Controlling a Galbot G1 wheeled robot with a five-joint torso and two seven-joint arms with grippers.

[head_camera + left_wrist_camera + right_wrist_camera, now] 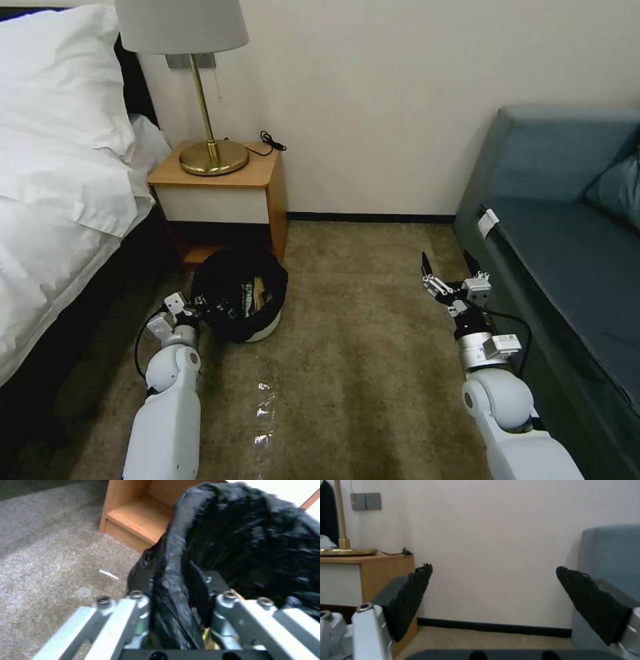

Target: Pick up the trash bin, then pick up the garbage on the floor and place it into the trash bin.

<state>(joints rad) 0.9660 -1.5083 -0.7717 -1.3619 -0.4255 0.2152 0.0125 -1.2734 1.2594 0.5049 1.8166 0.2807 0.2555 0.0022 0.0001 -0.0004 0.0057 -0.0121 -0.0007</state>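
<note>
Left pincer (173,620) clamps trash bin (257,320) rim; right pincer (450,268) spread, empty.

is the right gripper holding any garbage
No, the right gripper is open, with bare wall showing between its fingers.

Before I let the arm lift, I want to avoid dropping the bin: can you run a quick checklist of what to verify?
1. Left end effector closed on the trash bin rim: ok, the left wrist view shows the rim and black liner pinched between its fingers.
2. Grip on the hard rim, not just the liner: cannot tell, the bag hides it.
3. Bin clear of the nightstand: not ok, it sits right beside the stand's lower shelf.
4. Litter staying inside the bin: ok, wrappers lie within the liner.
5. Right end effector free: ok, open and empty above the carpet, near the sofa.
</note>
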